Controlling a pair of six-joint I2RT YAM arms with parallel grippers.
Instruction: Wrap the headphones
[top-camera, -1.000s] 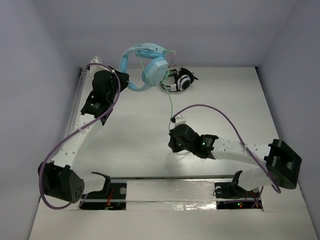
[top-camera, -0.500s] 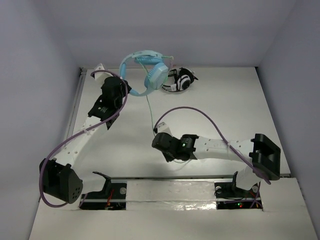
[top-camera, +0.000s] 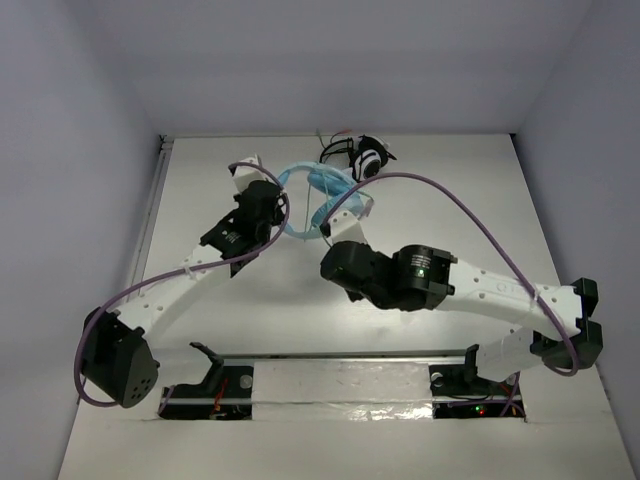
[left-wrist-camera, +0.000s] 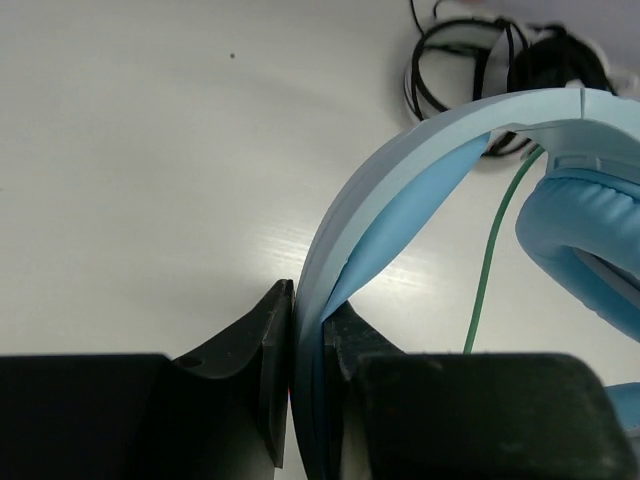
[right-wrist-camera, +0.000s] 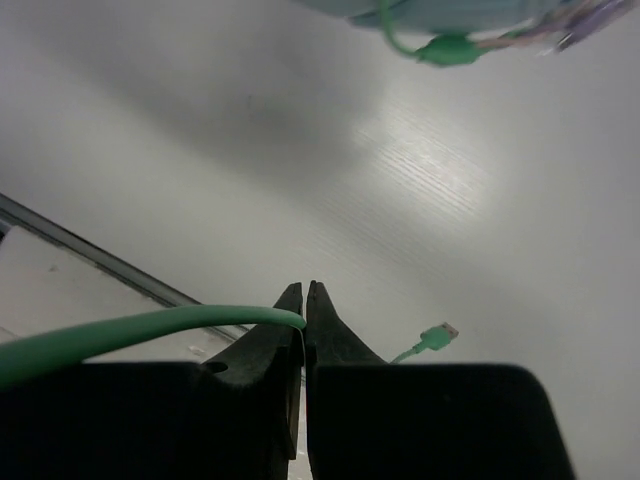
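Both arms have drawn together over the middle of the desk (top-camera: 470, 200), bringing the headphones (top-camera: 312, 190) forward from the back wall; they now sit between the two arms. The left gripper (left-wrist-camera: 305, 300) is clenched on the blue headband. The right gripper (right-wrist-camera: 304, 292) pinches the green cable (right-wrist-camera: 130, 335), its plug (right-wrist-camera: 437, 338) trailing beyond. This looks like a winding pass beginning.

**Three cameras, one tabletop**

The overhead view looks down from behind the arm bases (top-camera: 215, 383) at its bottom edge and takes in the whole table (top-camera: 480, 200). Both wrist views sit close and low over it. Overhead and left wrist share the blue headphones (top-camera: 300, 172); the right wrist catches their green cable (right-wrist-camera: 150, 325).
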